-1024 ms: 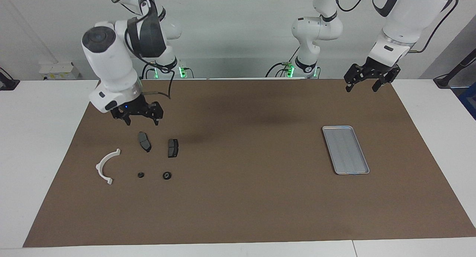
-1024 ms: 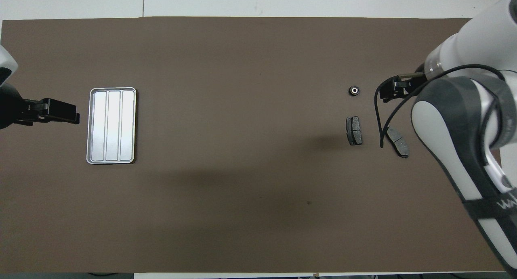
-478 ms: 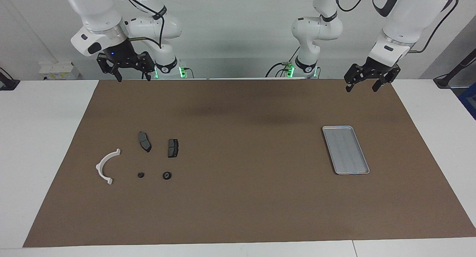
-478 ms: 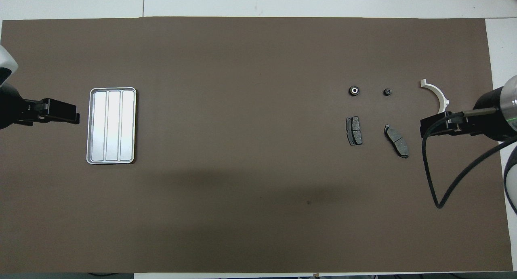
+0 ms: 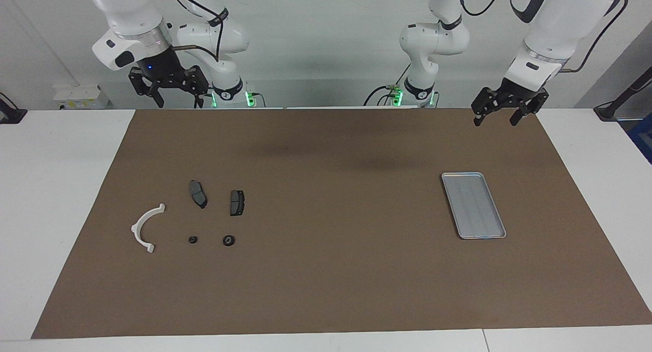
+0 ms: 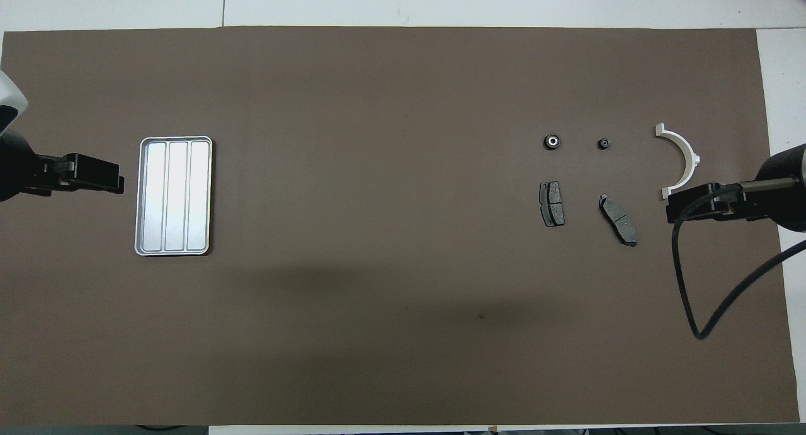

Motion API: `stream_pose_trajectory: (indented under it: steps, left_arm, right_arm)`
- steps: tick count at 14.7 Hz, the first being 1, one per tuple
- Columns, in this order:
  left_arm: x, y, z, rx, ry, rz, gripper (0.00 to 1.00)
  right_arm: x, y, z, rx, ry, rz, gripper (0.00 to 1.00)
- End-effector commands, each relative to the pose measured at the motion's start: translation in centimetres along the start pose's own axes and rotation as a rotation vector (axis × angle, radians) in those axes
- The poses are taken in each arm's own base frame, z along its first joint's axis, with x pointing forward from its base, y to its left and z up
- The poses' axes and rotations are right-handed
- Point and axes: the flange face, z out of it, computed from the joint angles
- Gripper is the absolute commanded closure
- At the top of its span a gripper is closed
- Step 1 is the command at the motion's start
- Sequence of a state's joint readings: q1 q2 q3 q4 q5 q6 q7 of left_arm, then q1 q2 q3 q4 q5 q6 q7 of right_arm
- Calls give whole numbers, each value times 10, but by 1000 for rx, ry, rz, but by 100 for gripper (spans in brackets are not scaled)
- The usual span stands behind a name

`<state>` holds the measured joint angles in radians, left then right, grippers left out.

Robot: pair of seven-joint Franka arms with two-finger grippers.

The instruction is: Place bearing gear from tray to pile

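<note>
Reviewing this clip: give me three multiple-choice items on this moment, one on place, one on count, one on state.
1. The bearing gear lies:
A. in the tray
B. on the mat by the dark plates
C. in a gripper

2. Dark plates in the pile:
A. one
B. two
C. four

3. The right gripper is:
A. open and empty
B. shut on the white arc
C. resting on the tray

Answers: 1 B, it sits among the pile; 2 B, two lie side by side; 3 A, raised with nothing between its fingers.
</note>
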<state>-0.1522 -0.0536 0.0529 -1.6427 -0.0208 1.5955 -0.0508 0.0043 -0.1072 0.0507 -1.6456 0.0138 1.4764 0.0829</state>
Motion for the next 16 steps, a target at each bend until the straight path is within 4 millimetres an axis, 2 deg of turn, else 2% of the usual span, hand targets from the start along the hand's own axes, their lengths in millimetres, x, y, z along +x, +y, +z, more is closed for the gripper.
stream_pose_trajectory:
  steps: [1, 3, 5, 8, 12, 16]
  left_arm:
    - [-5, -1, -2, 15, -6, -11, 0]
    - [-5, -1, -2, 15, -6, -11, 0]
    - [-6, -1, -2, 16, -7, -11, 0]
    - [-5, -1, -2, 15, -6, -11, 0]
    - [-5, -1, -2, 15, -6, -11, 0]
    - [-5, -1, -2, 15, -6, -11, 0]
  right_arm:
    - [13, 8, 17, 16, -13, -4, 0]
    - [22, 8, 29, 19, -33, -5, 0]
    - [24, 10, 29, 21, -22, 0, 0]
    - [21, 8, 20, 19, -4, -1, 0]
    - [21, 10, 20, 15, -2, 4, 0]
    - [28, 11, 14, -63, 74, -7, 0]
